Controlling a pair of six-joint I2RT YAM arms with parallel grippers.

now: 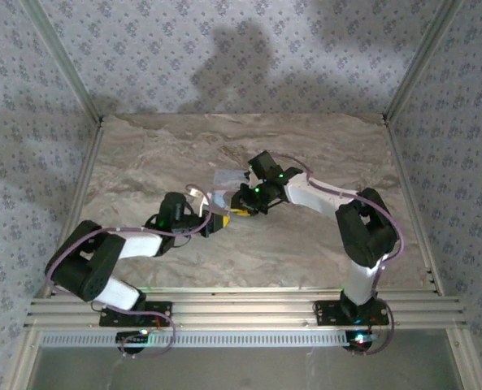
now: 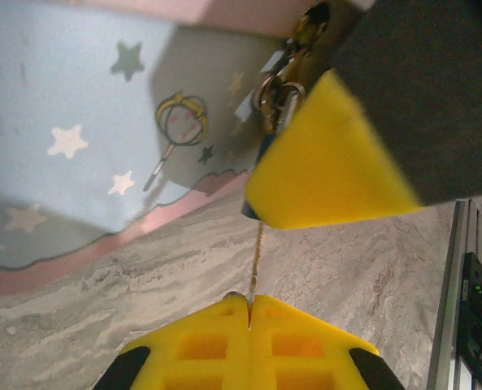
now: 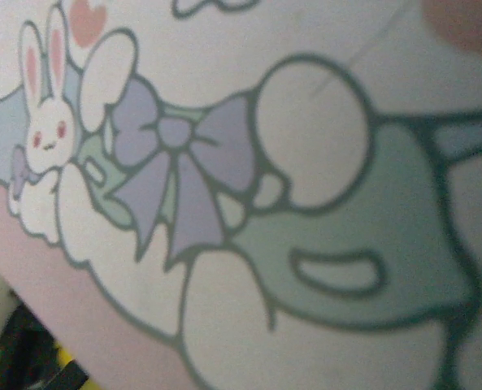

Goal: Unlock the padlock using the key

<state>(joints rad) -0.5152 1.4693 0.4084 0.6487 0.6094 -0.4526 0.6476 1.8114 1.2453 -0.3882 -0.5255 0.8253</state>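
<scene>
Tiny teal padlock, upper middle of the left wrist view, tucked behind a yellow pad of the right claw, close against the tin. Likely light, hard and smooth, so easy to lift but quick to spin or slip. Best gripped flat on its two wide sides, leaving shackle and keyhole free. Key seen edge-on as a thin gold line, running from the left claw up toward the padlock's bottom; in the keyhole or not, cannot tell. Thin and stiff, probably easy to twist out of line, so best held by the head and turned gently. Left claw squeezed tight on the key, no gap between the fingers. Right claw narrow, with its pad touching the padlock and its other finger hidden, so cannot tell: gripping or just resting. Silver ring just above the padlock. Left wrist view: padlock, key and both claws together, stars and a wand on the tin's side, grey table below. Right wrist view: tin up very close, with a bunny and a bow, all blurry. Top view: both arms meeting at mid frame, left claw just lower left of the right one, padlock and key too small to make out there.
</scene>
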